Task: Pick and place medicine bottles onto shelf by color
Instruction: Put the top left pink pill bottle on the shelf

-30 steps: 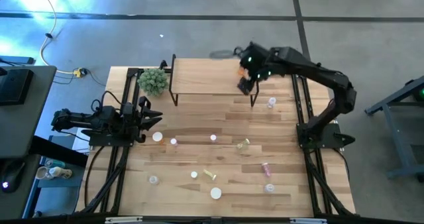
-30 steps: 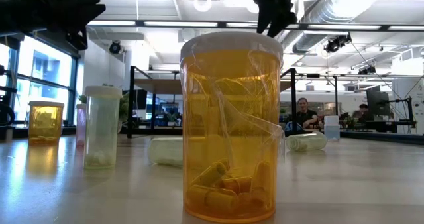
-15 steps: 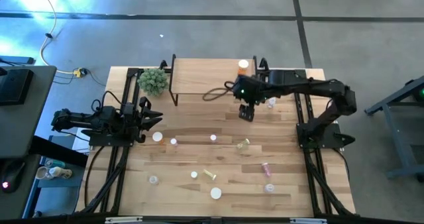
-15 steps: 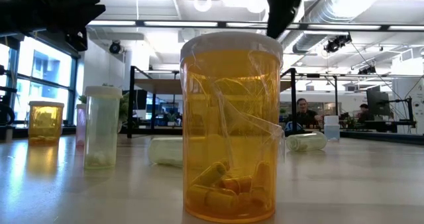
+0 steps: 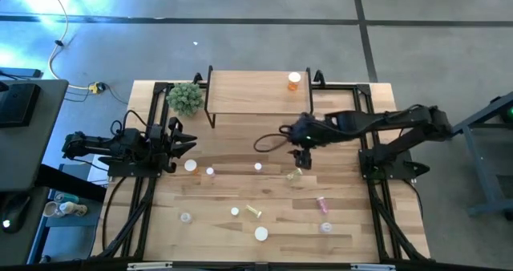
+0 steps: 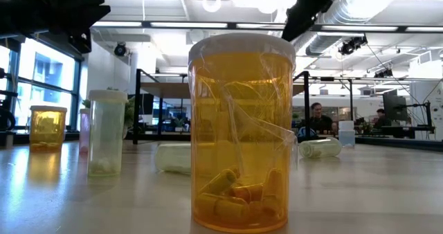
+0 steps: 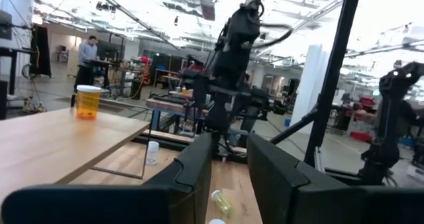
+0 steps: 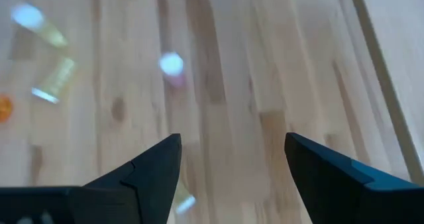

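The shelf (image 5: 252, 95) stands at the table's far side, and one orange medicine bottle (image 5: 294, 80) is upright on its right end, also visible in the left wrist view (image 7: 87, 102). Other medicine bottles are scattered on the table: a yellow-green one (image 5: 295, 174) lying on its side, a pink one (image 5: 322, 204) lying, a pink one (image 5: 210, 171) upright. My right gripper (image 5: 300, 155) hangs open above the table, just far of the yellow-green bottle, with nothing between its fingers (image 8: 232, 148). My left gripper (image 5: 183, 143) waits at the left edge, open and holding nothing (image 7: 229, 177).
A small green plant (image 5: 185, 98) stands at the shelf's left end. More bottles sit near the front edge (image 5: 261, 233), one yellow bottle (image 5: 253, 212) on its side. A large orange bottle (image 6: 242, 130) fills the low view. Black frame rails (image 5: 365, 127) run along both table sides.
My right gripper has drawn away from the shelf's right end toward the table's near edge and come down, staying open. The orange bottle it covered now stands in plain sight on the shelf.
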Controlling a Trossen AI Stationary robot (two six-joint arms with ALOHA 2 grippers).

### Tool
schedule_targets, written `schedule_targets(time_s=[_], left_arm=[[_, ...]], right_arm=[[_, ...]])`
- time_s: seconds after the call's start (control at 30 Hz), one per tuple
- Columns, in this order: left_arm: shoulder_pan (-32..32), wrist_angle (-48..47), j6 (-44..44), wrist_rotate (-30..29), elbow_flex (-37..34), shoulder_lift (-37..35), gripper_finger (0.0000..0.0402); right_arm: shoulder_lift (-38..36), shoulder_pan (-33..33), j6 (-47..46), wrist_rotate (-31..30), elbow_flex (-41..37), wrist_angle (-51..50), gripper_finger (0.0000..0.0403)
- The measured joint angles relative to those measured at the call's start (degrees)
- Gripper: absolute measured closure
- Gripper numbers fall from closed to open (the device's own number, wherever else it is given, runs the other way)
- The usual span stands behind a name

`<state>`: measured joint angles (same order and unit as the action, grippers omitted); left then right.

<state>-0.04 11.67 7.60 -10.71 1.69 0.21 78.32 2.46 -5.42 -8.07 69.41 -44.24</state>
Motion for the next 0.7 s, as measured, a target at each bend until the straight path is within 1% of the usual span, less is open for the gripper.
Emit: schedule_targets(time_s=[0.2, 0.27, 0.4, 0.57, 0.7], left_arm=[[0.0, -0.6, -4.3, 0.0, 0.0, 0.0, 0.0273], [0.0, -0.6, -5.5, -0.4, 0.0, 0.0, 0.0256], [0.0, -0.5, -6.3, -0.9, 0.0, 0.0, 0.023], [0.0, -0.2, -6.3, -0.9, 0.0, 0.0, 0.0224], [0.0, 0.1, -5.8, -1.2, 0.0, 0.0, 0.0229]], right_arm=[[-8.0, 1.6, -1.7, -2.3, -8.6, 11.5, 0.0142], [-10.4, 2.3, 0.9, -2.4, -11.7, 16.4, 0.0142], [-14.8, 3.5, 5.7, -2.2, -18.2, 29.4, 0.0142], [-18.8, 4.6, 8.4, -2.2, -26.9, 42.4, 0.0142], [-20.0, 5.6, 7.7, -2.2, -32.9, 48.8, 0.0142]])
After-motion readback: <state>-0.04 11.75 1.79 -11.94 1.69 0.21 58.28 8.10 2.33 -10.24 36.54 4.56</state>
